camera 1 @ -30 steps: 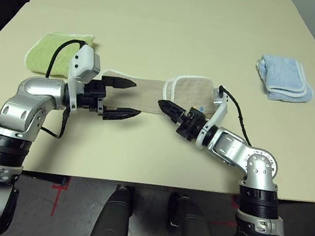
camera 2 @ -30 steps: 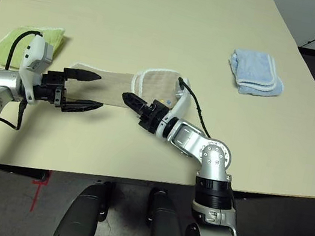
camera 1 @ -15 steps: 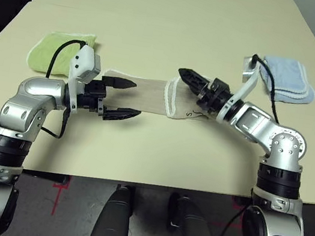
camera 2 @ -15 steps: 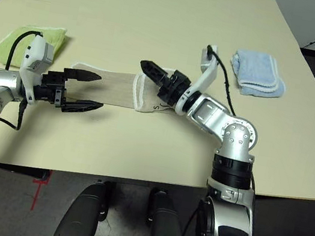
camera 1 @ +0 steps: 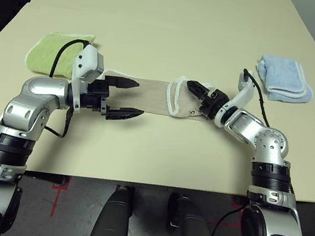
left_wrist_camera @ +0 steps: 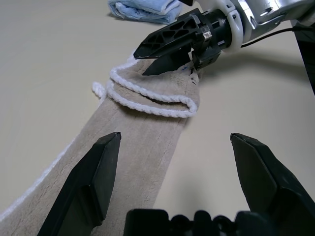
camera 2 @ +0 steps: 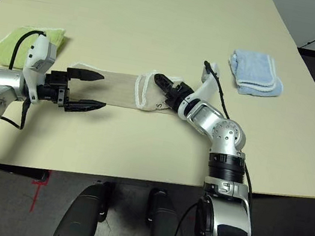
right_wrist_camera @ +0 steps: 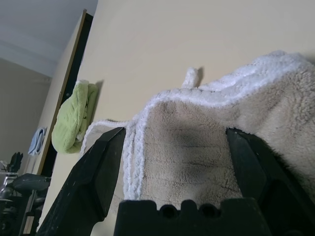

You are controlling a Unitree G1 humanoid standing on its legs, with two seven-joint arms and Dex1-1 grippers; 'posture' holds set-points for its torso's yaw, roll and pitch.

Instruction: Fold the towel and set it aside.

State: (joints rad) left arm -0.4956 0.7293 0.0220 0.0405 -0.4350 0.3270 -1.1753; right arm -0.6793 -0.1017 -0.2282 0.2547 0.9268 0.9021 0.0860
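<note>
Across the middle of the table [camera 1: 182, 12], your towel [camera 1: 149, 95] lies as a long tan strip running side to side, from one gripper toward the other. Its end on the robot's right is already doubled back on itself, the white trim bunched in a loop there.

Your right gripper [camera 1: 197, 92] sits at that bunched end with its fingers spread wide and nothing pinched; the wrist view shows the folded pile between the two fingers, just ahead of them. Your left gripper [camera 1: 123, 96] hovers at the opposite end, also wide open and empty, one finger above the strip's far edge and the other over bare table at its near edge.

What matters for your next move is that the strip's long axis points straight from one gripper to the other, so the fold most likely travels along that line. The right arm is the nearer one to the doubled end.

A green towel [camera 1: 56, 51] lies behind the left arm and a blue towel [camera 1: 283, 79] beyond the right, both well apart from yours.
</note>
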